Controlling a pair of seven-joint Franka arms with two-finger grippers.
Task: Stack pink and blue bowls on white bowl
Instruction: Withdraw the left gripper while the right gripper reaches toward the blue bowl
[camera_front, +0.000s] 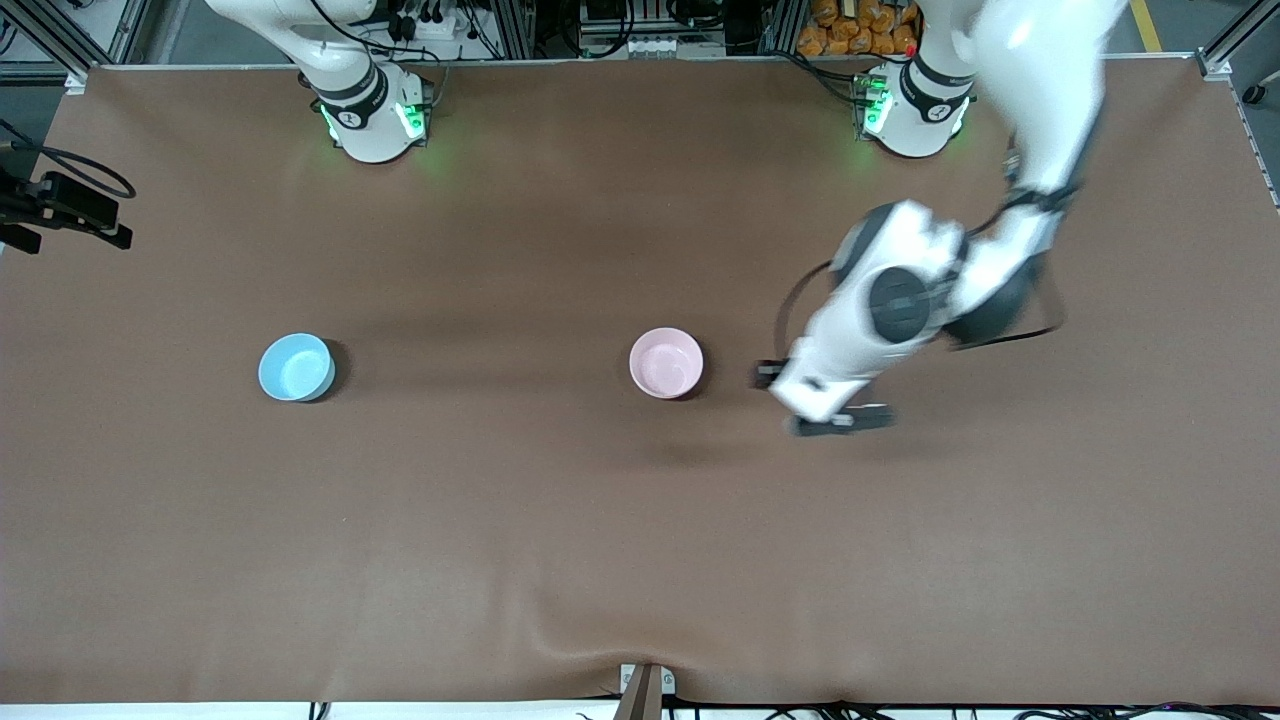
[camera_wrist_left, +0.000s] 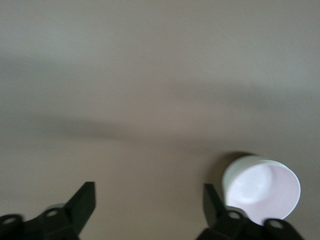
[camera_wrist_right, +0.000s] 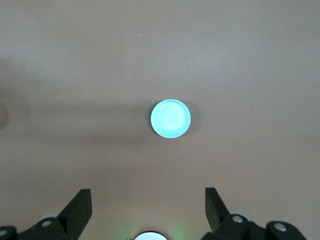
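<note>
I work in a robotics lab, not a home or kitchen. My two bases (camera_front: 372, 120) are bolted at the edge of a wide table covered by one brown cloth (camera_front: 560, 540), with green status lights glowing on them. Along that edge run aluminium frame rails (camera_front: 60, 40), tangles of black cables (camera_front: 430, 25) and power strips. My black right gripper hangs at the right arm's end of the table. A grey workshop floor with a yellow line (camera_front: 1147, 25) shows past the frame.
</note>
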